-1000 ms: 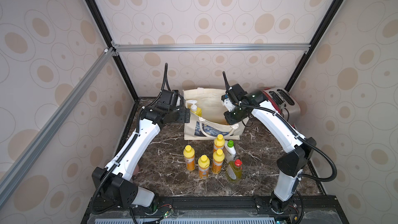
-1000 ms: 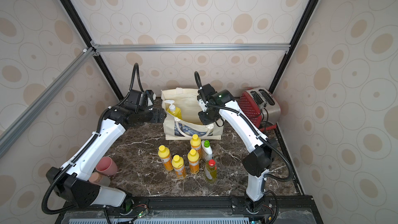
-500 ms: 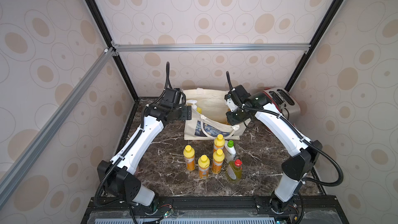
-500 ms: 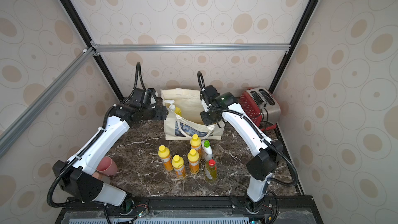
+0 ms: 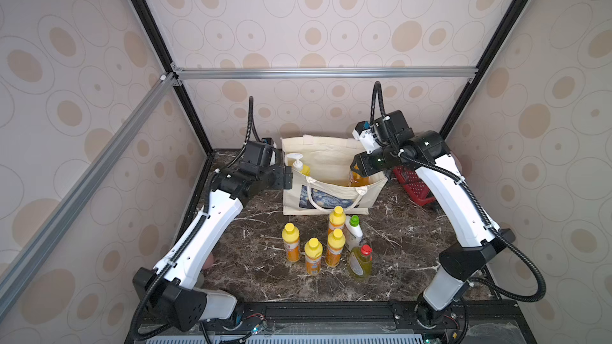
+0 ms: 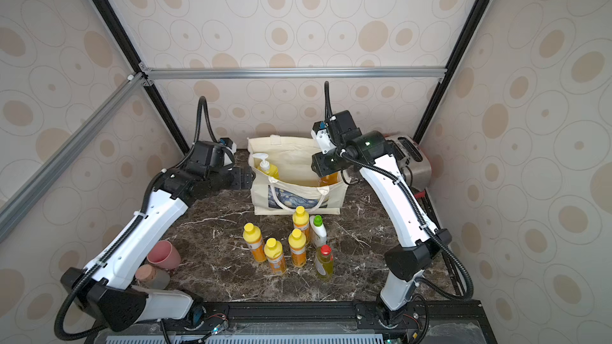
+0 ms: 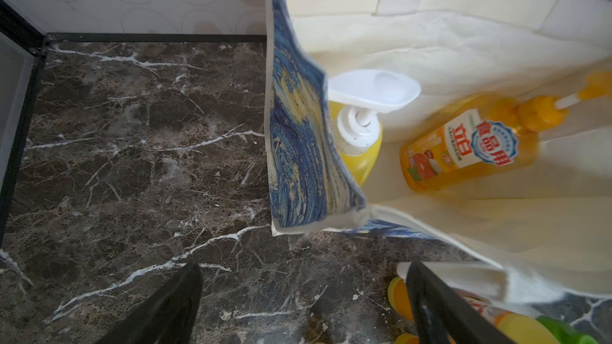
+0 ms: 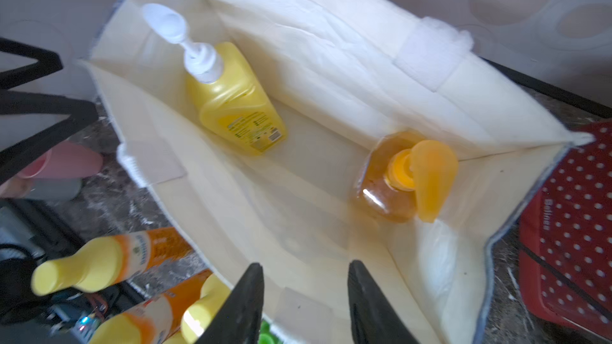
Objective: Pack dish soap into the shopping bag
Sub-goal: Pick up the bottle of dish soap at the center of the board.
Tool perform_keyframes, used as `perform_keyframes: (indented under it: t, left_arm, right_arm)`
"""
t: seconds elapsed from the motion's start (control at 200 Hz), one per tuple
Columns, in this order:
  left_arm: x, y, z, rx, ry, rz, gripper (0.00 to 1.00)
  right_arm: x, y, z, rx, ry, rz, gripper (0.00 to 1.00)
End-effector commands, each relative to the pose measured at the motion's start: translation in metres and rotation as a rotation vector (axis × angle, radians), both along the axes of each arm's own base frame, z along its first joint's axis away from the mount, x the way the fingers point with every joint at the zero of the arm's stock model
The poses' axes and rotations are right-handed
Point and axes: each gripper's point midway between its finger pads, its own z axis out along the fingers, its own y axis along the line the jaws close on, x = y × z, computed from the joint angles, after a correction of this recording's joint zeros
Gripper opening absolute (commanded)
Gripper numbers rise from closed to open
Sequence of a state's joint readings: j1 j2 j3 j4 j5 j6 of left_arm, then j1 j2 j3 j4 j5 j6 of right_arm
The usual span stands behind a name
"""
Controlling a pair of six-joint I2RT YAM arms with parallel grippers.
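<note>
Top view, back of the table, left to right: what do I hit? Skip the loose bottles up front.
left gripper → yellow white-pump bottle → amber orange-pump bottle → toaster. The shopping bag spans both bottles and the right gripper overlaps the amber one, so both are left out.

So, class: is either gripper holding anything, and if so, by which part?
Nothing is held: the left gripper and the right gripper are both open and empty.

Right tool (image 8: 304, 264) has opened, releasing the amber bottle (image 8: 381, 193) (now free inside the bag (image 8: 331, 61)).
</note>
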State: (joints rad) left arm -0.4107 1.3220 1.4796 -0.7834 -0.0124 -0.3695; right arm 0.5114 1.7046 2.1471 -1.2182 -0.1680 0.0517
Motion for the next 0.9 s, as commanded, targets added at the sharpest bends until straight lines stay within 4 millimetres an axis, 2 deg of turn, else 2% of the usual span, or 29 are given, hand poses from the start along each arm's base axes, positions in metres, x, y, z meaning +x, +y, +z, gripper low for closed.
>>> perform_keyframes:
  t: [0.0, 0.095, 0.25, 0.275, 0.411, 0.501, 0.701, 0.896]
  left_arm:
    - [-0.014, 0.015, 0.024, 0.025, -0.071, 0.025, 0.98]
    - [-0.017, 0.024, 0.016, 0.026, -0.071, 0.059, 0.99]
    - [-0.015, 0.038, -0.016, -0.055, -0.066, 0.129, 0.99]
    - [-0.010, 0.040, -0.016, -0.078, -0.097, 0.144, 0.99]
    - [-0.012, 0.054, -0.032, -0.109, -0.163, 0.218, 0.99]
    - [-0.014, 0.058, -0.036, -0.130, -0.199, 0.242, 1.00]
    - [-0.014, 0.062, -0.054, -0.124, -0.190, 0.269, 0.99]
    - [-0.016, 0.074, -0.086, -0.082, -0.176, 0.331, 0.99]
  right_arm:
    - [-0.055, 0.009, 0.025, 0.078, 0.028, 0.175, 0.46]
    - [-0.075, 0.009, 0.022, 0.090, 0.053, 0.201, 0.48]
    - [-0.097, 0.004, -0.011, -0.010, 0.106, 0.204, 0.54]
    - [-0.100, 0.004, -0.015, -0.024, 0.108, 0.208, 0.55]
    - [-0.113, 0.015, -0.033, -0.043, 0.136, 0.222, 0.62]
    - [-0.112, 0.024, -0.045, -0.054, 0.159, 0.206, 0.66]
    - [-0.099, 0.027, -0.064, -0.119, 0.193, 0.143, 0.69]
    - [-0.101, 0.041, -0.080, -0.168, 0.223, 0.161, 0.72]
